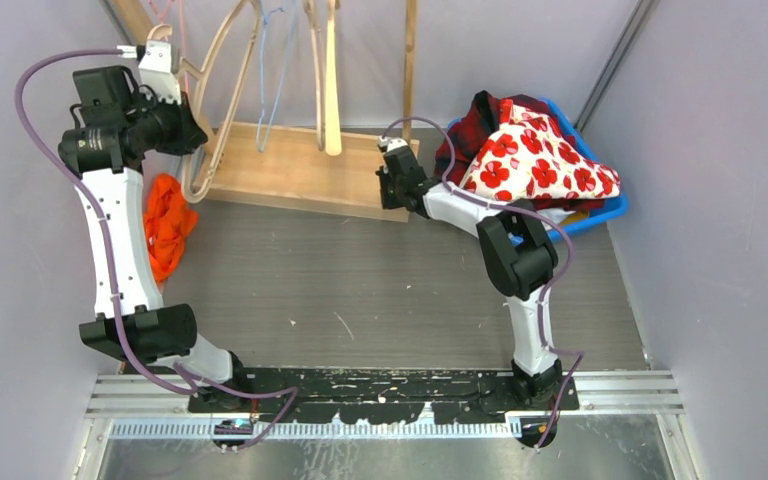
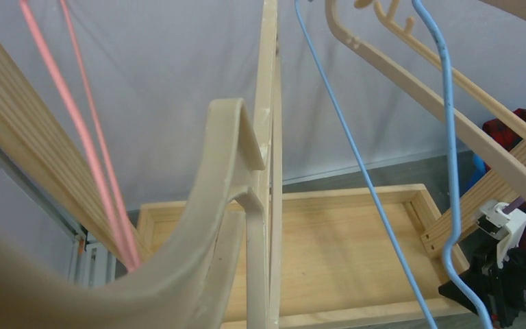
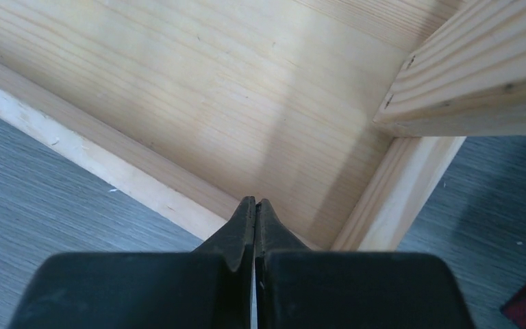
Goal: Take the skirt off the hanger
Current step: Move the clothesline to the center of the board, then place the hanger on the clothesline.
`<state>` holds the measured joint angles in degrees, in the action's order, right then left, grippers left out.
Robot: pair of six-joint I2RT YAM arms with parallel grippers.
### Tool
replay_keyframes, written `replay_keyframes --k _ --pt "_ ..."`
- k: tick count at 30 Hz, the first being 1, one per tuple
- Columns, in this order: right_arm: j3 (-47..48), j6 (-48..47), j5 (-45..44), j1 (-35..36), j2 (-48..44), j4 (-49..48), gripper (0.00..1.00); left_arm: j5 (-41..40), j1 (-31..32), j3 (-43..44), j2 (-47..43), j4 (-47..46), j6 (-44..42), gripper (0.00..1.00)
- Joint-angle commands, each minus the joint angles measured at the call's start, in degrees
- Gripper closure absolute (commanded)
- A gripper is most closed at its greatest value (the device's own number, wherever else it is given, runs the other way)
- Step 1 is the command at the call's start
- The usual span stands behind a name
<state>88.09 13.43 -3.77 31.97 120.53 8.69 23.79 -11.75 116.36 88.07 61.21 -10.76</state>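
Plainly, the orange skirt (image 1: 167, 225) lies on the table (image 1: 360, 290), apart from the left hand (image 1: 165, 58) clamping the hanger (image 2: 219, 205).

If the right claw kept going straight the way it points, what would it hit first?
Most likely the wooden tray, at its near rim by the corner; depth is hard to judge.

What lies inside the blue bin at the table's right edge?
The blue bin holds a red-flowered white cloth atop a red-and-black plaid garment; white cloth and something yellow show beneath them.
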Motion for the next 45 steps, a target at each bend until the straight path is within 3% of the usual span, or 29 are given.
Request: replay_keyframes --k 1,15,23,30,34,45 --pt "-4.12 0.53 -0.94 -0.45 -1.27 14.75 0.99 1.79 0.22 3.15 -0.02 -2.87 0.74 1.0" --pt "-18.74 0.52 -2.33 0.61 -11.89 11.57 0.99 -1.28 3.49 9.54 4.89 -1.23 1.33 1.0" --pt "-15.35 -1.99 -1.97 3.92 -17.92 18.23 0.99 -10.97 11.39 20.48 10.98 2.66 -1.31 1.0" --pt "-12.64 -4.76 -2.7 9.85 -28.47 24.06 0.99 -9.58 11.91 25.67 11.55 1.43 0.22 1.0" --pt "-11.77 -4.79 -6.32 12.47 -33.99 24.45 0.9 -8.65 11.82 26.88 11.96 -0.33 1.14 1.0" --pt "-4.79 -7.52 -18.63 12.86 -41.7 21.76 0.82 -5.14 11.84 31.73 21.24 -5.08 5.18 1.0"
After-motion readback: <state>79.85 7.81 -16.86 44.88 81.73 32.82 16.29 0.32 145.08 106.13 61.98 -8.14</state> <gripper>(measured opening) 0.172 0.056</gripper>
